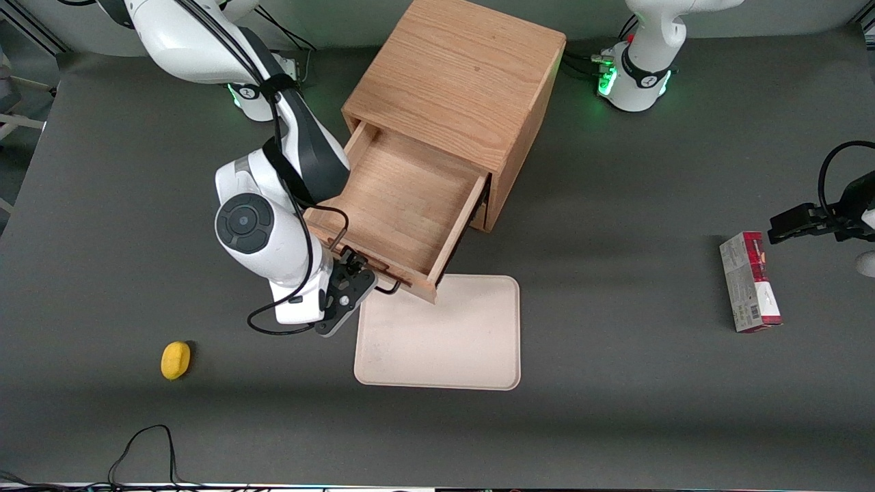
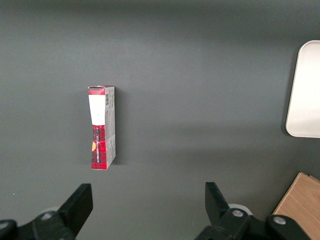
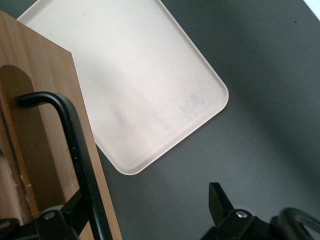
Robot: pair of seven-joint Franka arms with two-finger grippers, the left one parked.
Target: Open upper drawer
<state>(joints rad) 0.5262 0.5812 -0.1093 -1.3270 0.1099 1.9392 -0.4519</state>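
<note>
The dark grey table (image 1: 615, 225) carries a wooden cube cabinet (image 1: 465, 82). Its upper drawer (image 1: 403, 205) stands pulled well out toward the front camera — the plank-bottomed box holds nothing. A cream tray (image 1: 444, 342), also bare, lies just nearer the camera, partly under the drawer front. The gripper (image 1: 357, 268) sits at the black wire handle (image 3: 75, 150), jaws spread apart around it. A red box (image 1: 750, 280) lies toward the parked arm's end; a small yellow object (image 1: 176, 359) toward the working arm's.

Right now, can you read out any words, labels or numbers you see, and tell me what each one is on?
No text can be read.
Red and white box: printing and a barcode, too small to read.
Open upper drawer, tray, yellow object: no markings.
Gripper at the drawer's handle: no label.
</note>
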